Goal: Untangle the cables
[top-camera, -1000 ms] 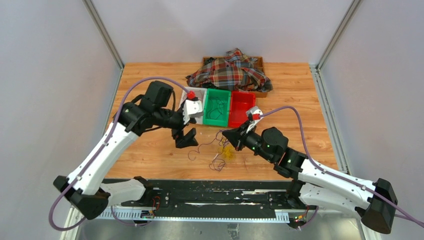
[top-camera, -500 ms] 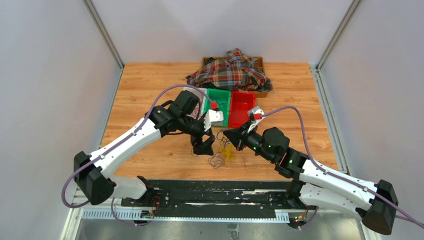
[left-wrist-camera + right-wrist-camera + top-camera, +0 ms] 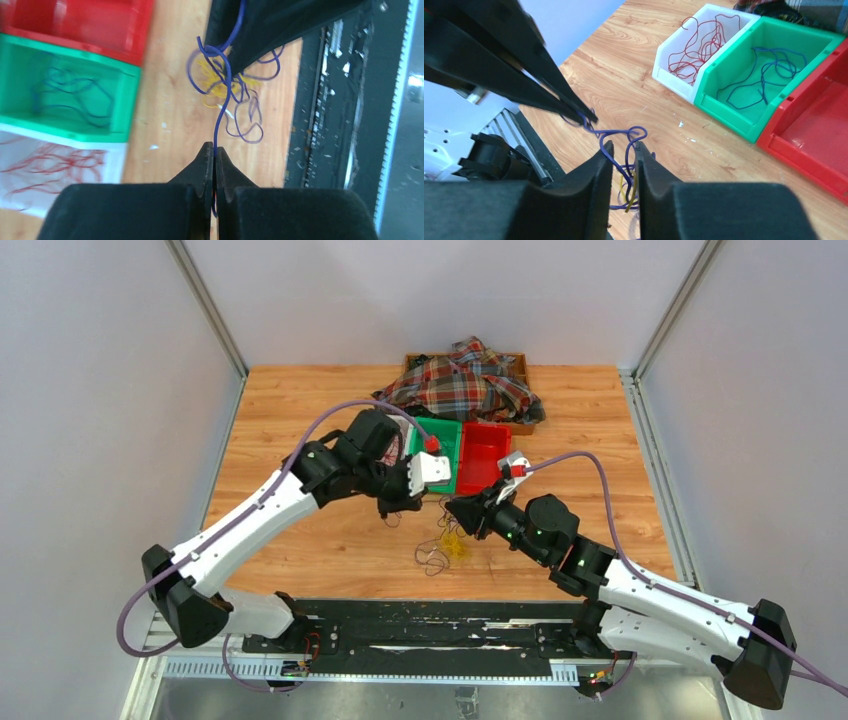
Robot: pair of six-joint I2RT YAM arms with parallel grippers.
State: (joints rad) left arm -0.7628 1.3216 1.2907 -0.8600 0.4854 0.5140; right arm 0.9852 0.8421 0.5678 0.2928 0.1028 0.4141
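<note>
A loose tangle of thin purple-blue and yellow cables [image 3: 440,545] hangs from my right gripper above the wooden table in front of the bins. My left gripper [image 3: 215,147] is shut on one purple-blue cable [image 3: 223,95], which runs slack from its tips to the tangle. In the top view the left gripper [image 3: 392,508] sits just left of the right gripper [image 3: 452,508]. The right gripper [image 3: 624,146] hangs over the tangle, jaws a narrow gap apart. Purple-blue cable [image 3: 624,134] and a yellow strand [image 3: 630,192] pass between them.
Three bins stand side by side behind the tangle: a white bin [image 3: 704,45] holding red wires, a green bin [image 3: 764,70] holding dark wires, and a red bin [image 3: 814,130]. A plaid cloth [image 3: 460,385] is heaped over a box at the far edge.
The left arm swung in from the left to the tangle and shut on a purple-blue cable. The right jaws parted slightly.
</note>
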